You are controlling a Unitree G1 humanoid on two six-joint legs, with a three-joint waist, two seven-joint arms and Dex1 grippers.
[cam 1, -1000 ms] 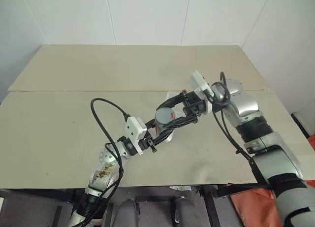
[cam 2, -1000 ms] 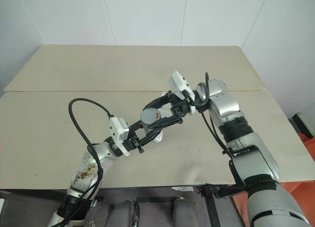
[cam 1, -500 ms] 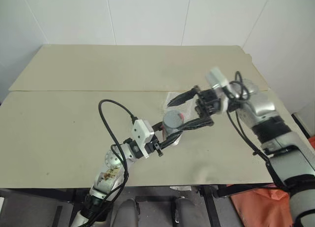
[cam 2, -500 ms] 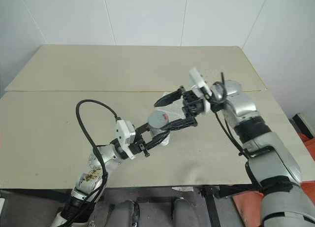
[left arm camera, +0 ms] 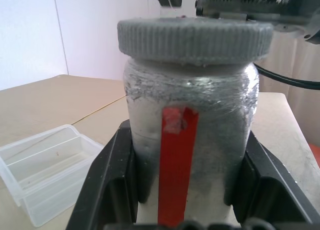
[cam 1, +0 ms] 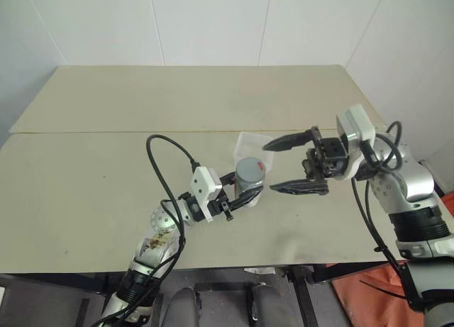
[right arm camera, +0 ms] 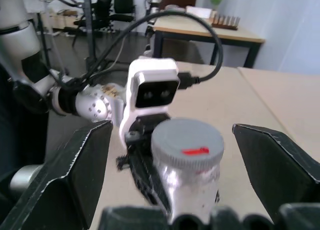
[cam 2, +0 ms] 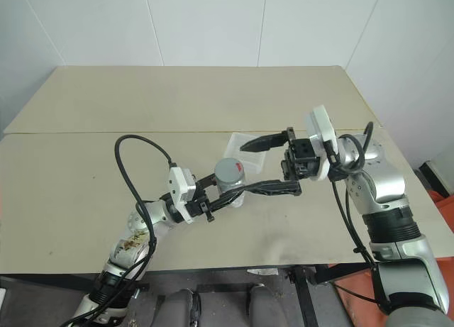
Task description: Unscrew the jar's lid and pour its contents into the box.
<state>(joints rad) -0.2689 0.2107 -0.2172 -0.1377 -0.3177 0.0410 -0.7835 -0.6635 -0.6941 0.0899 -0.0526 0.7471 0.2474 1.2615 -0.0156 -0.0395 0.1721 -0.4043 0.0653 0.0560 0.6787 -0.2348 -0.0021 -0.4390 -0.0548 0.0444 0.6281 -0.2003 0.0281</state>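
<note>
The jar [cam 1: 248,179], silvery with a red stripe [left arm camera: 176,160], stands upright above the table with my left gripper [cam 1: 243,195] shut around its lower body. The grey lid [cam 1: 249,166] sits on top of the jar, also seen as the ribbed lid [left arm camera: 195,36] and from above as the lid [right arm camera: 187,142] with a red mark. My right gripper [cam 1: 270,169] is open just right of the jar, its fingers apart and touching nothing. The clear box [cam 1: 251,140] lies on the table right behind the jar. The contents are hidden inside the jar.
The tan table [cam 1: 99,178] has a seam running across it and a front edge close to my arms. A black cable [cam 1: 162,151] loops up from the left wrist. An orange object [cam 1: 369,284] lies below the table's right front corner.
My right gripper has opened, let go of the lid, and drawn back to the right. The lid stays on the jar. The left gripper keeps its hold, nearly still.
</note>
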